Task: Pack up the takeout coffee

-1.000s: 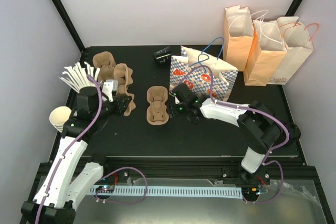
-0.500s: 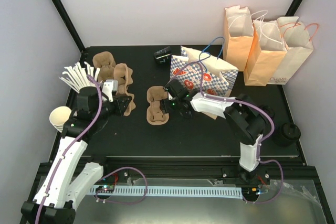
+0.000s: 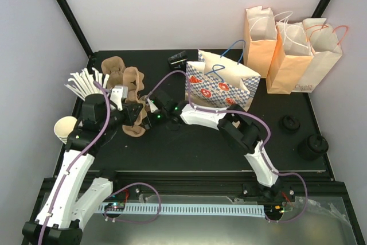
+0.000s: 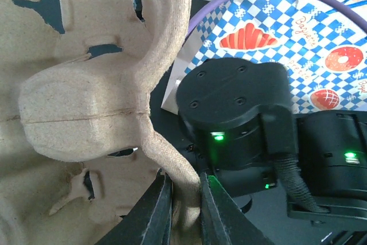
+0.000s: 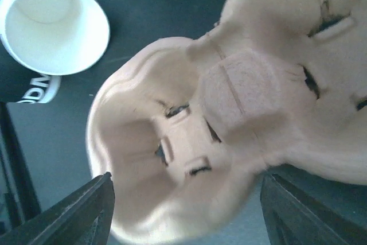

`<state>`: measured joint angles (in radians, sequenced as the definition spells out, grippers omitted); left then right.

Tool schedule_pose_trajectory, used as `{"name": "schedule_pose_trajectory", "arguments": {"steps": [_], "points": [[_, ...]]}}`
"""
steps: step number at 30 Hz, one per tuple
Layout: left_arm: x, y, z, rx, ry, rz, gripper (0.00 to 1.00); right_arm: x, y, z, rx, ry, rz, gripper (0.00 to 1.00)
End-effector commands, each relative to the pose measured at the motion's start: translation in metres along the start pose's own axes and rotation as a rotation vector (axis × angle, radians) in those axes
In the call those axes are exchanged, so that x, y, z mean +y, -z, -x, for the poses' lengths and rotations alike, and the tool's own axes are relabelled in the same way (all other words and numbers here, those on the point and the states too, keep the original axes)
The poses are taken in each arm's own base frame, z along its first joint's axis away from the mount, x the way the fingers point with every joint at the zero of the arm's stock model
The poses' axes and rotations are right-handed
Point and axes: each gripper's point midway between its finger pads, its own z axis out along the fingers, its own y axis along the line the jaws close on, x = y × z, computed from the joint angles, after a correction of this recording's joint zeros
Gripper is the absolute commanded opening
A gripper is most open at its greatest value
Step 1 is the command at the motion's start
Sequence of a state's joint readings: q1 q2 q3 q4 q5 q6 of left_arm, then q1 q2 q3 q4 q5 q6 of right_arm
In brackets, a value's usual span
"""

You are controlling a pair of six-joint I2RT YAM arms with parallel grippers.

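Observation:
The takeout coffee (image 3: 312, 147), a small black lidded cup, stands at the table's right edge, far from both grippers. My left gripper (image 3: 133, 116) (image 4: 184, 207) is shut on the rim of a brown pulp cup carrier (image 4: 86, 101) (image 3: 136, 128) at the left of the table. My right arm reaches far left, and its gripper (image 3: 146, 119) (image 5: 186, 216) is open. The right fingers (image 5: 86, 210) stand either side of one end of a carrier (image 5: 229, 113) without closing on it. The right wrist's black body (image 4: 235, 119) shows at the right of the left wrist view.
A blue-checked paper bag (image 3: 221, 84) stands open just behind the right arm. Three plain bags (image 3: 292, 55) stand at the back right. More carriers (image 3: 117, 68), white sticks (image 3: 86, 81) and cream paper cups (image 3: 66, 127) (image 5: 54, 27) crowd the left. A smaller black round thing (image 3: 289, 123) sits near the coffee.
My right arm has swept left from the checked bag to the left gripper, its jaws opening wider. The carrier that lay mid-table is gone from there. The black cup is uncovered.

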<state>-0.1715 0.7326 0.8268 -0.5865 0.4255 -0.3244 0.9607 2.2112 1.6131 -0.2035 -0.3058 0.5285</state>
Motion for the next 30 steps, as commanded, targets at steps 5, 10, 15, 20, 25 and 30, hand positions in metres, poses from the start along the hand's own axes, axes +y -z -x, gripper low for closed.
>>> {"name": "schedule_pose_trajectory", "arguments": {"steps": [5, 10, 15, 20, 25, 30], "points": [[0.001, -0.004, -0.003, 0.021, -0.014, -0.006, 0.16, 0.0, 0.064, 0.026, -0.126, 0.035, -0.018, 0.78], [-0.001, -0.022, -0.021, 0.097, 0.001, -0.046, 0.17, -0.014, 0.115, 0.007, -0.176, 0.044, -0.103, 0.79], [-0.017, -0.055, -0.053, 0.238, 0.01, -0.077, 0.17, -0.032, 0.165, -0.018, -0.203, 0.05, -0.232, 0.77], [-0.032, -0.092, -0.104, 0.438, -0.002, -0.033, 0.17, -0.049, 0.21, -0.043, -0.211, 0.114, -0.352, 0.76], [-0.049, -0.111, -0.145, 0.563, -0.049, -0.012, 0.2, -0.055, 0.235, -0.061, -0.192, 0.199, -0.403, 0.76], [-0.07, -0.113, -0.16, 0.624, -0.084, -0.053, 0.53, -0.065, 0.231, -0.074, -0.163, 0.211, -0.419, 0.75]]}}
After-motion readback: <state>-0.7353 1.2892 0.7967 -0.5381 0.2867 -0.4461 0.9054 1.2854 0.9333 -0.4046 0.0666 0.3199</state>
